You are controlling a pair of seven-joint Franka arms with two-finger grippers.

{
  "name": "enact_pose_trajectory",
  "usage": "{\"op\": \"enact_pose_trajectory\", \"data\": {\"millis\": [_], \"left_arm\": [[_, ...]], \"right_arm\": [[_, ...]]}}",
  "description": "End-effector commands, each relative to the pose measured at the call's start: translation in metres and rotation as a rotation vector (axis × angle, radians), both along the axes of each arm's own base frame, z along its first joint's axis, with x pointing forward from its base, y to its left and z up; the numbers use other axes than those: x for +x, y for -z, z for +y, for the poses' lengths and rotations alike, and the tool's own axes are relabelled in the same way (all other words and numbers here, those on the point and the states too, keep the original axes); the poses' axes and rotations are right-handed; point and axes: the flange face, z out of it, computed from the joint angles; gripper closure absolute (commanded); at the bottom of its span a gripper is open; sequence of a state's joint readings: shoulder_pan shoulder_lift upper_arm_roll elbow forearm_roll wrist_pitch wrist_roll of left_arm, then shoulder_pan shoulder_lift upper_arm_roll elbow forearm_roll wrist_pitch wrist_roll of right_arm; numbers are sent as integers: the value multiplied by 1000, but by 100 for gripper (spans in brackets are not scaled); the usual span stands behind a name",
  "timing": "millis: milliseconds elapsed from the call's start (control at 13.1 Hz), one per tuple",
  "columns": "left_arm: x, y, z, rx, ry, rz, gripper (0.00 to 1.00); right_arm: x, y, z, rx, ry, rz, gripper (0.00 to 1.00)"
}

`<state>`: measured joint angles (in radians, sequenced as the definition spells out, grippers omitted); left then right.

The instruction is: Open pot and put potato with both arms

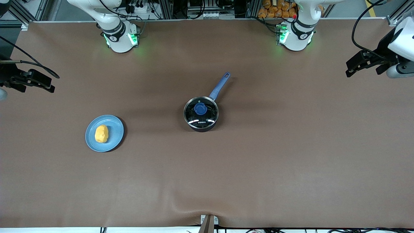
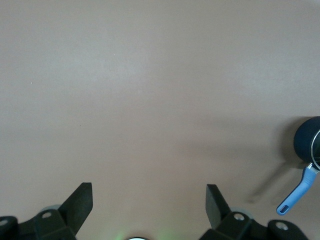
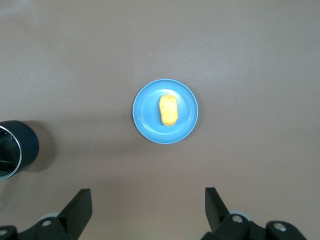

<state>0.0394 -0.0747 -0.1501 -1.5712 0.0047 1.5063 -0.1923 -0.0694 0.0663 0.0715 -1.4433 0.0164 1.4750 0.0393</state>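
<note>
One black pot (image 1: 201,114) with its glass lid (image 1: 201,111) on sits mid-table, one yellow potato (image 1: 101,133) lies on one blue plate (image 1: 113,124) toward the right arm's end, and two grippers, left gripper (image 1: 351,68) and right gripper (image 1: 45,84), wait wide open, holding nothing.

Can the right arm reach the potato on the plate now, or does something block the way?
Probably yes. The potato lies uncovered on the blue plate, and the right claw, open, has only bare table between.
</note>
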Motion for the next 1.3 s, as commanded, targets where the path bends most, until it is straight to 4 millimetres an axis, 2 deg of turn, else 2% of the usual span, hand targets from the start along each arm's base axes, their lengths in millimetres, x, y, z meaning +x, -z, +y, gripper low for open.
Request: {"op": "enact_pose_trajectory", "data": {"millis": [0, 305, 533, 1219], "left_arm": [[3, -5, 1, 1, 3, 3, 0], [3, -10, 6, -2, -6, -6, 0], [5, -10, 17, -2, -29, -7, 0], [9, 3, 23, -1, -38, 30, 0]], "right_arm": [[0, -4, 1, 6, 14, 3, 0], [0, -4, 1, 6, 14, 3, 0], [0, -4, 1, 6, 14, 3, 0], [-5, 2, 2, 5, 0, 36, 0]]}}
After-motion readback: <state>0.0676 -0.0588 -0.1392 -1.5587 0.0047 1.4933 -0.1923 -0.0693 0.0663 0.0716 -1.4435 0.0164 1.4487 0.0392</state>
